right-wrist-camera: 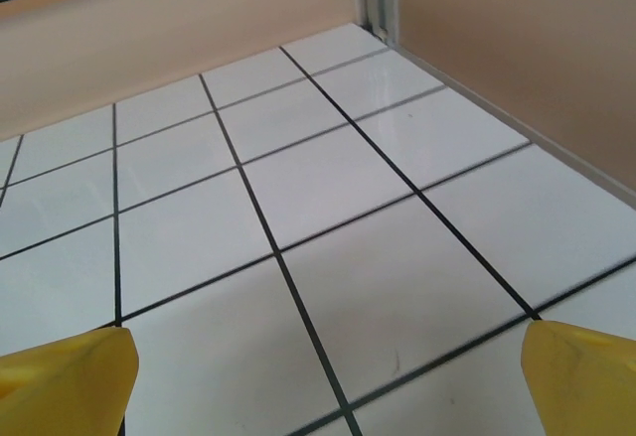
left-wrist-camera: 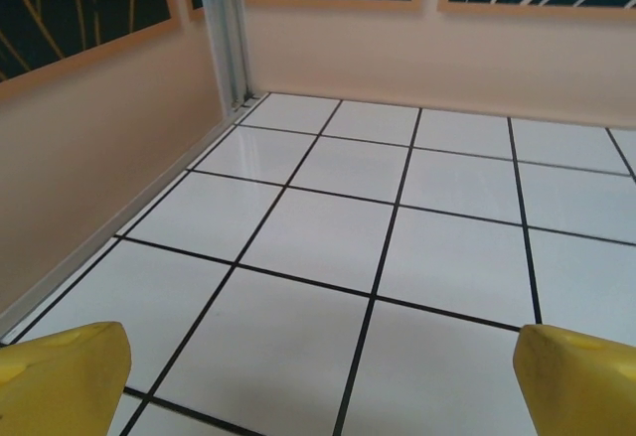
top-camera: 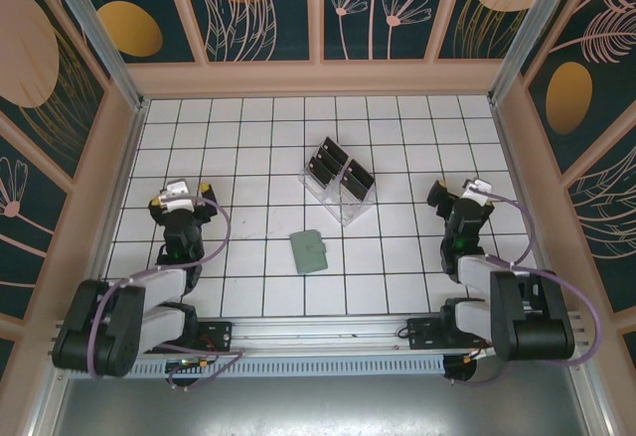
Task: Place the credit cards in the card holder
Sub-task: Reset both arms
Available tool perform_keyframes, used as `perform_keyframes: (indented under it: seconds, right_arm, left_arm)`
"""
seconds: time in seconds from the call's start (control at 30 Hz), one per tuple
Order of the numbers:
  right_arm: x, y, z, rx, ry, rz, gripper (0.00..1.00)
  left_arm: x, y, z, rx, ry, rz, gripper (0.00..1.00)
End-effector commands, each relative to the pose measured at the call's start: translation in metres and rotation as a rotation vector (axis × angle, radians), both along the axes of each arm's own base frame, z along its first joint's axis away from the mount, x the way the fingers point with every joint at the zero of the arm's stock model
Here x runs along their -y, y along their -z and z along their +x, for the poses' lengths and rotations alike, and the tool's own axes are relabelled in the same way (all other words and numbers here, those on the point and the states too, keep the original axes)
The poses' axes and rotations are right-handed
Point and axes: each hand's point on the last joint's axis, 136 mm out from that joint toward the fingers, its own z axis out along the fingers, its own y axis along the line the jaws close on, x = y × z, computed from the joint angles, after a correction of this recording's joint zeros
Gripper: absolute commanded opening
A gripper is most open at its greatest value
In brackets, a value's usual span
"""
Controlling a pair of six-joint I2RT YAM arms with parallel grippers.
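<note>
I am holding my left gripper [top-camera: 182, 195] wide open with nothing between its jaws. In the left wrist view its yellow fingertips [left-wrist-camera: 62, 378] are sitting at the 2 bottom corners with bare white tile between them. My right gripper [top-camera: 463, 197] is standing just as wide and just as empty, its fingertips [right-wrist-camera: 66, 378] framing more bare tile and a strip of side wall. Both are hovering at mid height in the top view, 1 towards the left edge of the table [top-camera: 248, 128] and 1 towards the right. The credit cards [top-camera: 334, 155] are standing between them, at centre frame and a little higher. They are showing as dark rectangles slotted in the clear rack [top-camera: 347, 206], whose long axis is running diagonally from upper left to lower right. The card holder [top-camera: 309, 251] is lying flat below the rack, a touch left of centre and lower in the frame than either gripper. Its long side is running nearly up and down the frame with a slight tilt, and it is looking folded shut. I am judging the right gripper the nearer one to the cards, which lie to its left and slightly up. The left gripper is sitting somewhat closer to the holder, which lies to its right and down. So I am reckoning on reaching inward toward centre frame with each arm, away from the walls both wrist cameras are facing.
</note>
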Motion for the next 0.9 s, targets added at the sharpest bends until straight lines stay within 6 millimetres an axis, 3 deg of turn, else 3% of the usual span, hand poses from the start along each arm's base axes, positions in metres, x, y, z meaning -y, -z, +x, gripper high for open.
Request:
perform_keyframes:
  seconds: [0.0,0.07,0.17,0.3,0.43,0.57,0.77,0.87]
  right_arm:
    - [-0.012,-0.034,0.012,0.145,-0.075,-0.065,0.99]
    - [-0.015,-0.041,0.009,0.198,-0.096,-0.082,0.99]
    - [-0.017,-0.049,0.004,0.267,-0.111,-0.098,0.99]
    - [-0.023,-0.038,-0.003,0.317,-0.15,-0.131,0.99]
    - [-0.037,-0.03,0.017,0.254,-0.228,-0.151,0.99]
    - [-0.021,-0.013,0.041,0.149,-0.204,-0.067,0.99]
    - [-0.005,-0.018,0.031,0.185,-0.084,-0.071,0.99]
    - [-0.009,-0.02,0.029,0.196,-0.101,-0.078,0.99]
  left_arm:
    - [0.011,-0.032,0.024,0.116,0.068,0.046,0.98]
    - [0.015,-0.031,0.032,0.127,0.097,0.042,0.99]
    - [0.007,-0.024,0.035,0.135,0.076,0.024,0.99]
    - [-0.001,-0.016,0.035,0.156,0.099,-0.032,0.99]
    - [0.006,-0.008,0.045,0.094,0.149,-0.029,0.99]
    - [0.006,-0.006,0.049,0.082,0.16,-0.041,0.99]
    - [0.006,-0.006,0.049,0.082,0.161,-0.041,0.98]
    - [0.005,-0.006,0.049,0.082,0.161,-0.043,0.99]
